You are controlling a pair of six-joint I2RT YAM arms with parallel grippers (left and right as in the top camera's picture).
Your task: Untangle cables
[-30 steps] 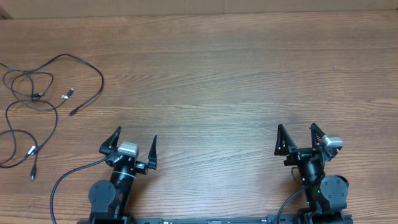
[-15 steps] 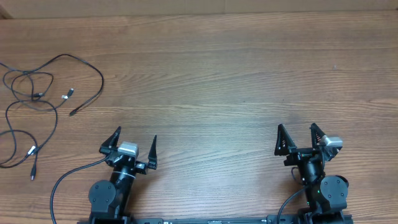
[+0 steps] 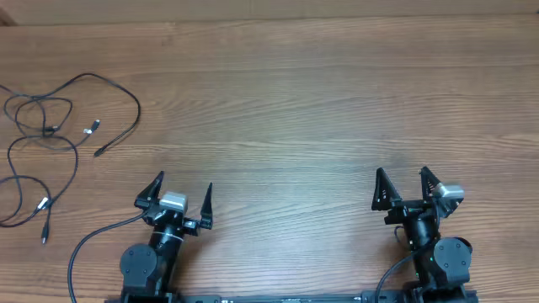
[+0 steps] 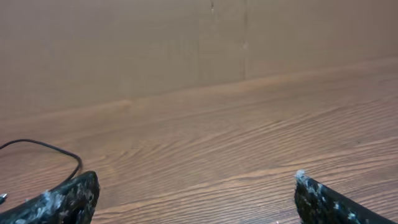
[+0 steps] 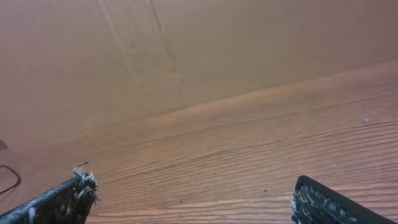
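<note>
The cables (image 3: 50, 126) are thin black cords with small silvery plug ends, lying in loose tangled loops at the far left of the wooden table. One loop shows in the left wrist view (image 4: 56, 152) and a bit of cord at the left edge of the right wrist view (image 5: 7, 178). My left gripper (image 3: 179, 192) is open and empty near the front edge, well right of and below the cables. My right gripper (image 3: 402, 183) is open and empty at the front right, far from them.
The wooden table (image 3: 286, 101) runs to a plain brown wall at the back. A thicker black arm wire (image 3: 88, 244) curls beside the left arm base. A small speck (image 5: 365, 122) lies on the table at the right.
</note>
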